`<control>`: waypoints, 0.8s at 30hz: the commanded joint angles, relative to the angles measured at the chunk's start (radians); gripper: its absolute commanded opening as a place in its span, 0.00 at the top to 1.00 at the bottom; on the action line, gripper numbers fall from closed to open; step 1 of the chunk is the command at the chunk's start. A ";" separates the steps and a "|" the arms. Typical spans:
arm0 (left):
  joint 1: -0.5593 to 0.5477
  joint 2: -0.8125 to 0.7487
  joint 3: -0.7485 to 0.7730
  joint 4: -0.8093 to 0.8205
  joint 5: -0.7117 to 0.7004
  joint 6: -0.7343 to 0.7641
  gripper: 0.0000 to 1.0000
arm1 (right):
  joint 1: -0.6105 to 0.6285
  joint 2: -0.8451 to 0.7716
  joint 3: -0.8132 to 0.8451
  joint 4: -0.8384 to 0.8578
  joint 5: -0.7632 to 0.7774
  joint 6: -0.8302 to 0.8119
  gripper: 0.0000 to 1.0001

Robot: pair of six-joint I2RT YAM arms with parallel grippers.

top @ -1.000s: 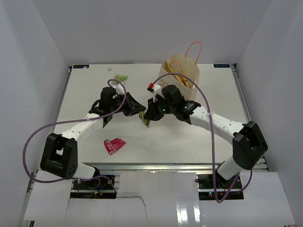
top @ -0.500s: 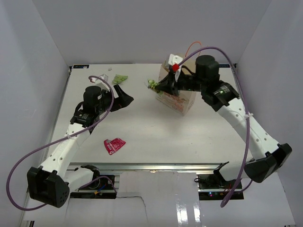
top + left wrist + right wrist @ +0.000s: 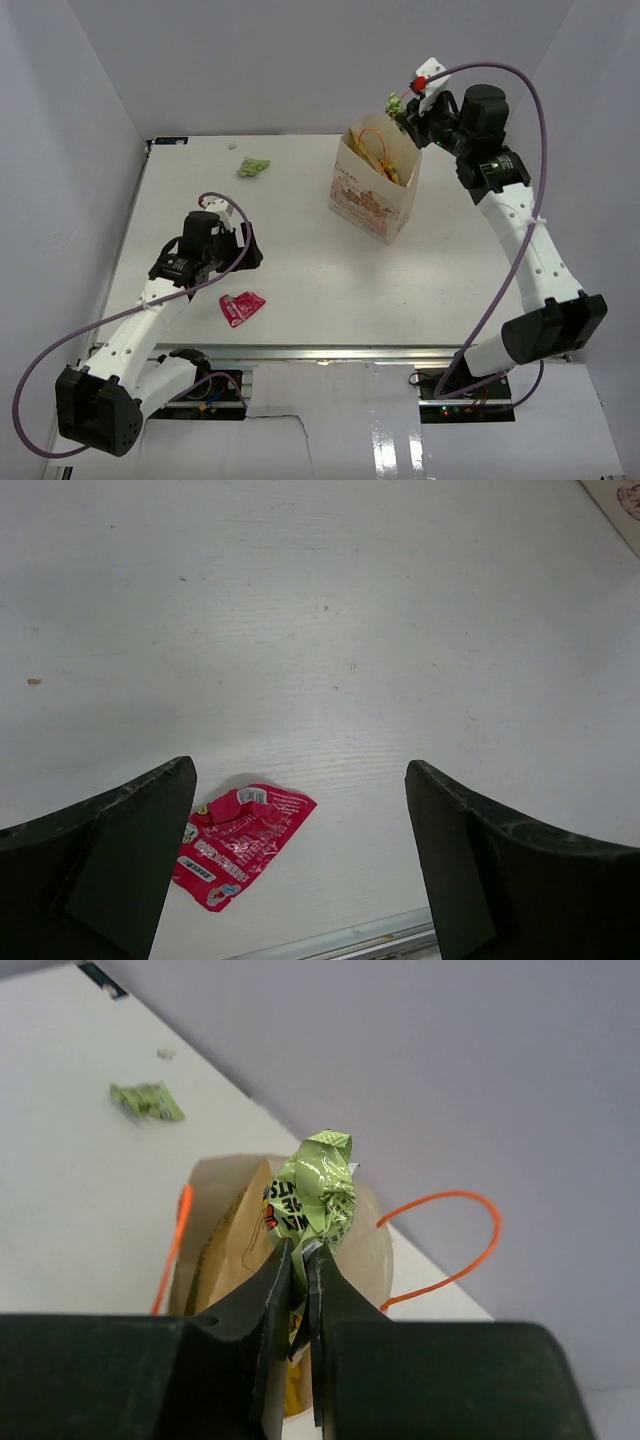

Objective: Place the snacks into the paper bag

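The paper bag [image 3: 375,200] stands upright at the back middle of the table, its mouth [image 3: 230,1250] open below my right gripper. My right gripper [image 3: 407,108] hangs above the bag's far rim, shut on a green packet [image 3: 315,1192] that sticks up past the fingertips. Yellow wrappers show inside the bag [image 3: 385,165]. A magenta-pink packet [image 3: 241,306] lies flat near the table's front edge, also in the left wrist view [image 3: 238,840]. My left gripper [image 3: 250,250] is open just behind it, nothing between its fingers. A second green packet [image 3: 253,167] lies at the back left, seen too in the right wrist view [image 3: 147,1100].
The bag's orange loop handles [image 3: 455,1245] arch over its mouth on either side. White walls enclose the table at the back and sides. A metal rail [image 3: 350,942] runs along the front edge close to the pink packet.
My right gripper carried the green packet from the table's middle up and back to above the bag. My left gripper opened wide and drew back toward the front left, near the pink packet.
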 commanded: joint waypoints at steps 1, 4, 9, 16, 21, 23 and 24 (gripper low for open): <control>-0.001 0.023 0.030 -0.031 -0.025 0.016 0.04 | -0.006 0.069 -0.026 0.024 0.081 -0.030 0.92; 0.001 0.082 0.063 -0.078 -0.045 -0.011 0.06 | -0.006 0.117 -0.029 0.018 0.076 -0.025 0.83; 0.001 0.190 0.145 -0.232 -0.146 -0.130 0.12 | -0.030 0.108 -0.012 -0.005 -0.002 0.019 0.40; -0.001 0.309 0.143 -0.321 -0.131 -0.228 0.21 | -0.088 -0.047 -0.084 -0.071 -0.254 0.024 0.19; -0.003 0.331 0.131 -0.428 -0.129 -0.578 0.17 | -0.113 -0.168 -0.331 -0.071 -0.285 0.027 0.19; -0.003 0.316 0.070 -0.407 -0.016 -0.717 0.16 | -0.124 -0.197 -0.386 -0.072 -0.289 0.030 0.19; -0.003 0.314 0.050 -0.399 0.009 -0.773 0.17 | -0.127 -0.220 -0.427 -0.071 -0.291 0.032 0.19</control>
